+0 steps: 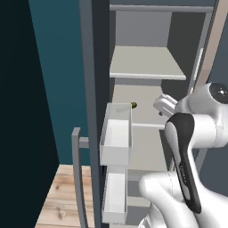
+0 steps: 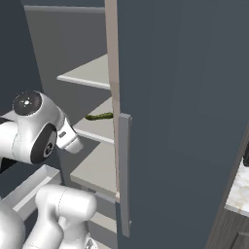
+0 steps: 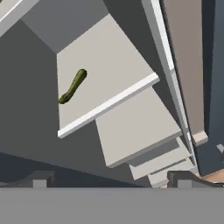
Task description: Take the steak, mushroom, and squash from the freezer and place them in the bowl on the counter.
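The freezer [image 1: 147, 67] stands open, showing pale grey shelves. The squash [image 3: 73, 86], dark green and oblong, lies alone on the middle shelf, about midway between its front and back; it is also the small green shape [image 1: 133, 105] behind the door bin and the thin green strip [image 2: 99, 116] beside the door edge. My gripper [image 3: 109, 179] is open, its fingertips [image 3: 41, 179] wide apart with nothing between them. It hangs in front of the shelves, well short of the squash. The steak, mushroom and bowl are out of view.
White door bins [image 1: 116, 138] hang on the open door at the left, with its bar handle [image 1: 78, 178] to their left. A closed grey door with a handle [image 2: 124, 175] is at the right. A sliver of marbled counter [image 2: 240, 189] shows far right. Lower shelves [image 3: 135, 131] step down beneath.
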Motion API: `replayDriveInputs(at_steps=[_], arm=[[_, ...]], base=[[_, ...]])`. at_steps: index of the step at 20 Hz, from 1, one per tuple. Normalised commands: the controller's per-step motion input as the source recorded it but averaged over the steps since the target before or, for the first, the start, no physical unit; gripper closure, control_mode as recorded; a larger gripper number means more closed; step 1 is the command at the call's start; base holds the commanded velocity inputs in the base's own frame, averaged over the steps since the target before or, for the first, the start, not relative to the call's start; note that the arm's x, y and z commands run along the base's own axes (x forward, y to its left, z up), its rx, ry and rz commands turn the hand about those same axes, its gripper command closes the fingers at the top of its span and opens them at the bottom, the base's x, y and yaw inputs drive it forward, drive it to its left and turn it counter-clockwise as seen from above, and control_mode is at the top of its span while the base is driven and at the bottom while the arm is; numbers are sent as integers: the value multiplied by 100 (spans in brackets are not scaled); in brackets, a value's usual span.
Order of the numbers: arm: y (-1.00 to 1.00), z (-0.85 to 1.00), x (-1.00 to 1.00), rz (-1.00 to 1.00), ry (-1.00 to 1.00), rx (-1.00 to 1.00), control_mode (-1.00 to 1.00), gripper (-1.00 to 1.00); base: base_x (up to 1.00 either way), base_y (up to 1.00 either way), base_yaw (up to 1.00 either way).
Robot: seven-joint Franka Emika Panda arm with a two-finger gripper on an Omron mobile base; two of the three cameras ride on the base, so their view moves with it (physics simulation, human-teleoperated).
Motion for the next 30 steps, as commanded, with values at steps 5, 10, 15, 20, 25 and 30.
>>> replayDriveInputs(at_steps=[5,10,15,20,25,30], arm=[[1,-2,48,0,0,0,-100,-100],[0,-7,45,0,0,4,-100,-100],[0,-13,42,0,0,1,-100,-100],[0,-33,37,0,-1,0,-100,-100],[0,-23,39,0,0,0,-100,-100],[0,-18,38,0,0,0,-100,-100]], base=[[0,0,0],[0,0,0],[0,0,0],[0,0,0],[0,0,0],[0,0,0]])
